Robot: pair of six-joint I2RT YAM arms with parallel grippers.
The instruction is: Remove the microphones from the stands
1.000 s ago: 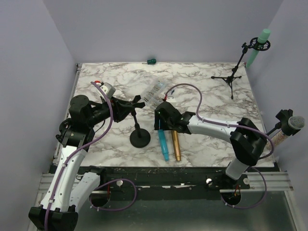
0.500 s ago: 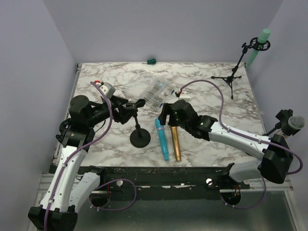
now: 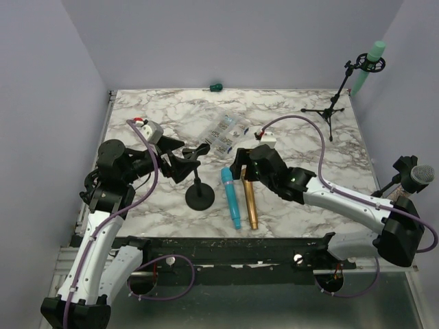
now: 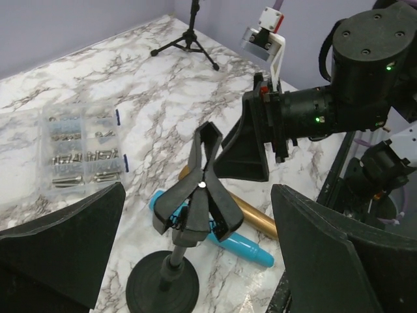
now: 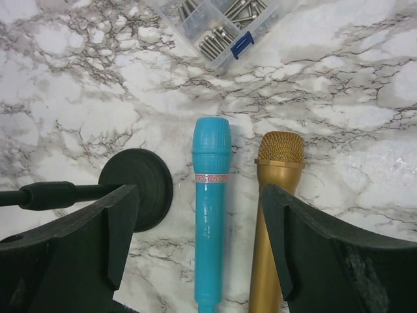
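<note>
Hovering by the stand [image 3: 199,188], my left gripper [image 3: 186,159] has its jaws spread wide, holding nothing. My right gripper [image 3: 240,168] hangs likewise open above the blue mic [image 3: 231,199] and gold mic [image 3: 250,204], which lie side by side just beside the base. Clip [image 4: 202,189] empty: removal looks done, only retreat left. Marble table [image 3: 295,137], lilac walls [image 3: 206,41].

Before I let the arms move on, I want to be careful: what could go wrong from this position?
1. The open left gripper is close to the empty clip of the stand; pulling back crookedly might catch it and tip the stand.
2. The open right gripper hovers over the blue microphone and gold microphone, lying side by side; a low sweep could roll them.
</note>
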